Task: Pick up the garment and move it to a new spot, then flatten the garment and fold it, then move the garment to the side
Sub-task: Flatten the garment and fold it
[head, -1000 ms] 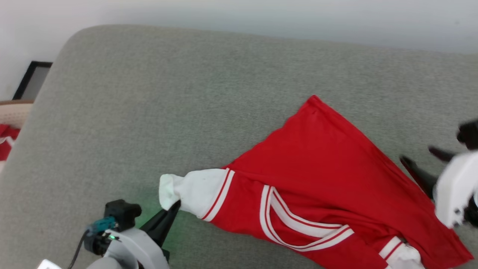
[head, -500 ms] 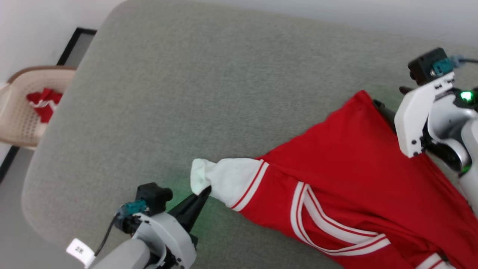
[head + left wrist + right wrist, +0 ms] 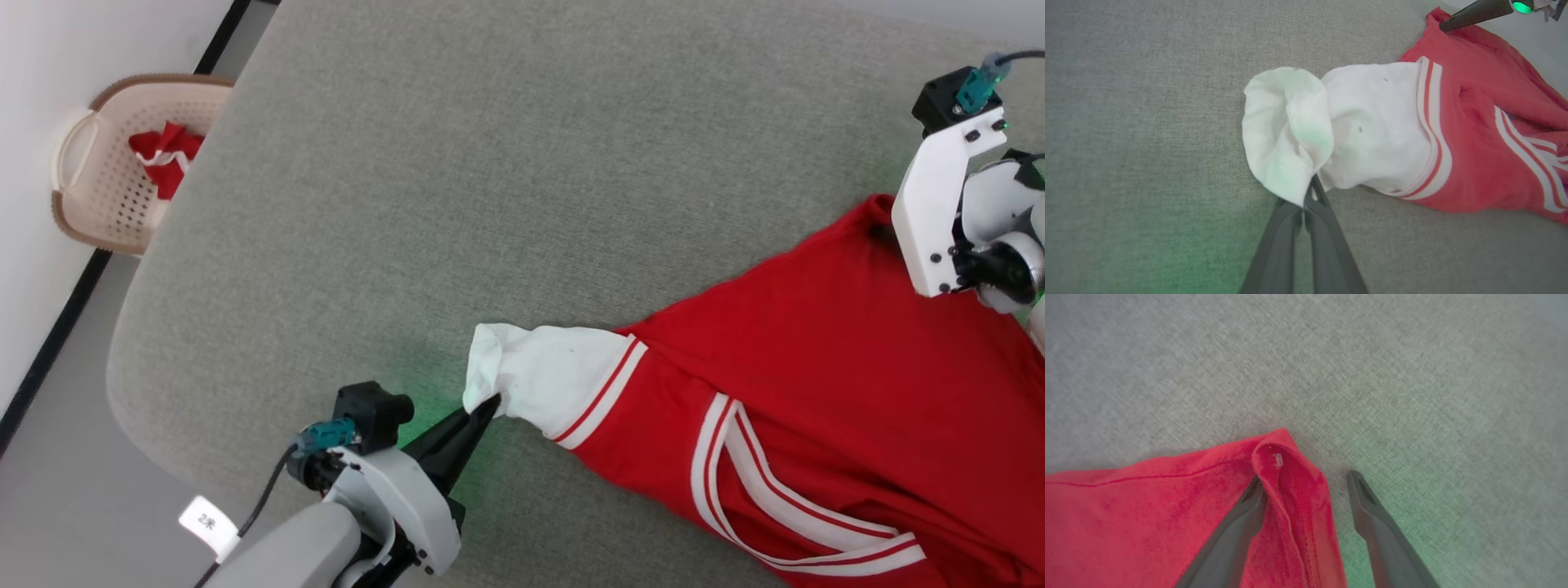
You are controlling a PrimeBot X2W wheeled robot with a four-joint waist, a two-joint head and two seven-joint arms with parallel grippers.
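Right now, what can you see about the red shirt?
The shirt is soft red cloth with a white sleeve and red-and-white striped collar. It lies crumpled, stretched across the grey cushion. The left gripper has jaws shut on the sleeve's edge; the right gripper has open jaws astride a folded red corner.

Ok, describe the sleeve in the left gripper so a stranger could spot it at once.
On the wide grey cushion lies a red garment. Its end nearest the left gripper is a short sleeve, pinched at the cuff. It and the other sleeve's end are plain white; the rest is red or striped.
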